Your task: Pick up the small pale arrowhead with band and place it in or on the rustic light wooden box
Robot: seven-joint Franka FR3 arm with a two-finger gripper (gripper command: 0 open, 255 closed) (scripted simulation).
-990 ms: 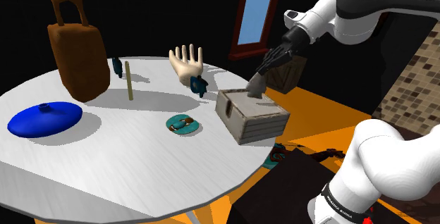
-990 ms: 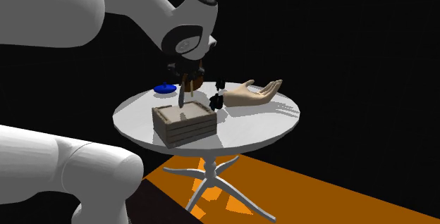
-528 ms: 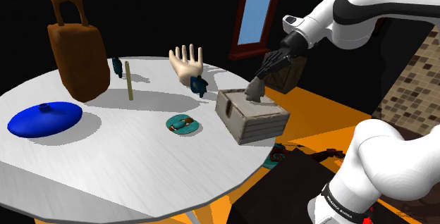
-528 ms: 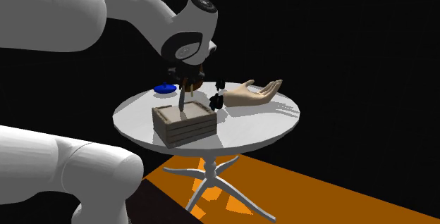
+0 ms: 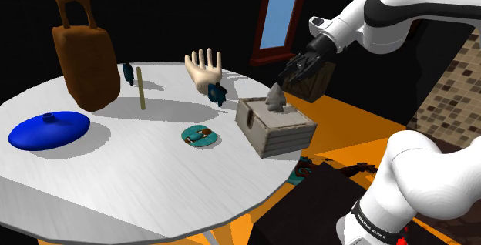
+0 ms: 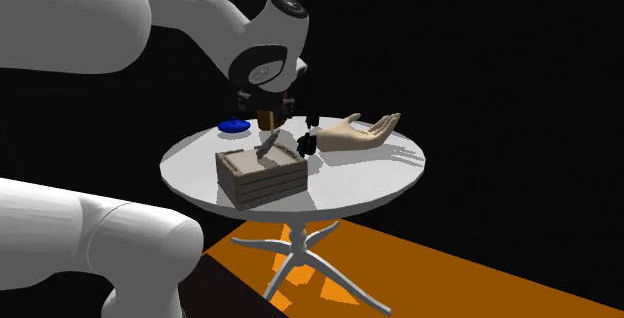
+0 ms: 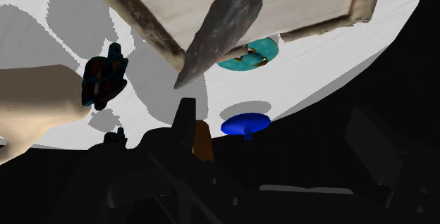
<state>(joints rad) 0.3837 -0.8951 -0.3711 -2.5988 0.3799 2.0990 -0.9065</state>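
The small grey-pale arrowhead [image 5: 276, 97] stands point-up on the light wooden box [image 5: 274, 128], near the table's edge at the shoulder view's right. My black gripper [image 5: 297, 69] hangs open just above and to the right of the arrowhead, apart from it. In the second exterior view the gripper [image 6: 265, 116] is above the arrowhead [image 6: 265, 150], which leans inside the box [image 6: 260, 176]. The wrist view looks down on the arrowhead [image 7: 225, 25] leaning inside the box.
On the round white table [image 5: 116, 174] are a pale hand sculpture [image 5: 204, 70], a small teal dish [image 5: 200, 135], an olive stick [image 5: 141, 88], a blue flat vessel [image 5: 46, 130] and a tall brown figure [image 5: 85, 58]. The table edge falls away right of the box.
The fingers have opened and let go of the arrowhead, which now rests on the box. The gripper is slightly lower than before.
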